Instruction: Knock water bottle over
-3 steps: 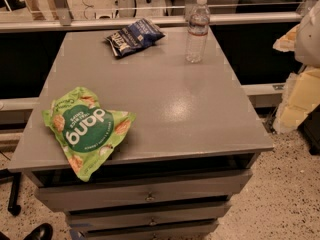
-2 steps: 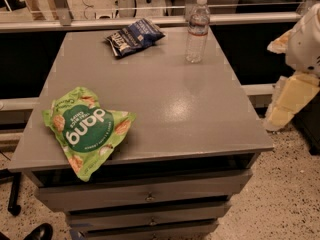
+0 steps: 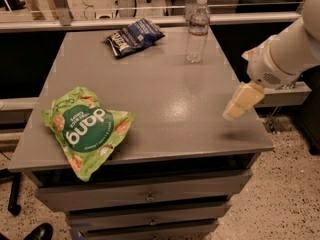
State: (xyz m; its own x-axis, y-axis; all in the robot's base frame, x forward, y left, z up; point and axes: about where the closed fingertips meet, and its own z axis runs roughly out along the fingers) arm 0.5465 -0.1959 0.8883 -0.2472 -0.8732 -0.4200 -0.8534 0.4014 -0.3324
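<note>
The water bottle (image 3: 197,30) is clear ribbed plastic with a white cap and a narrow label band. It stands upright near the far right edge of the grey table (image 3: 165,99). My gripper (image 3: 240,102) hangs from the white arm at the right, above the table's near right part. It is well in front of the bottle and to its right, not touching it.
A green "dang" snack bag (image 3: 85,129) lies at the table's near left corner, overhanging the front edge. A dark blue chip bag (image 3: 134,35) lies at the far middle, left of the bottle. Drawers sit below the tabletop. A rail runs behind the table.
My arm and gripper have moved left, from beside the table's right edge to over its near right part. The bottle and both bags have not moved.
</note>
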